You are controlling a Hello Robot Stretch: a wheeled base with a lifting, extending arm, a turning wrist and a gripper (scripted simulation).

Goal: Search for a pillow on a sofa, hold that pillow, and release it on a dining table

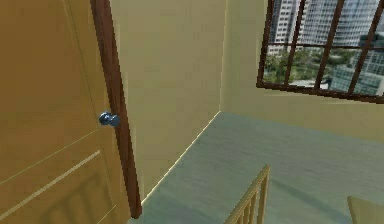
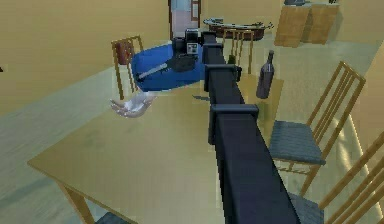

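Blue pillow (image 2: 152, 68) noted in the upper middle of the arm side view, at the far end of the tabletop (image 2: 150, 150), which was pale yellow wood. Whether the pillow rested on the wood or sat above it could not be told. Hand (image 2: 172, 67) lay against the pillow's right part. The state of its fingers could not be told, nor whether it held anything. Dark arm (image 2: 238, 135) ran from the bottom edge, right of centre, up to the hand. On the tabletop, a clear glassy object (image 2: 130, 104) stood left of the arm and a dark bottle (image 2: 266, 75) stood upright to its right, near the edge. A wooden chair with a grey seat (image 2: 298, 135) stood at the right side of the tabletop, and a second chair (image 2: 127, 55) stood just left of the pillow. A round dark table (image 2: 238, 24) and a wooden cabinet (image 2: 305, 22) appeared along the top edge. In the forward view, a wooden door (image 1: 45, 110) took the left with a round knob (image 1: 108, 119), beside a beige wall (image 1: 170, 70). A dark-framed window (image 1: 325, 45) at the upper right showed buildings, with grey-green floor (image 1: 250, 150) below.
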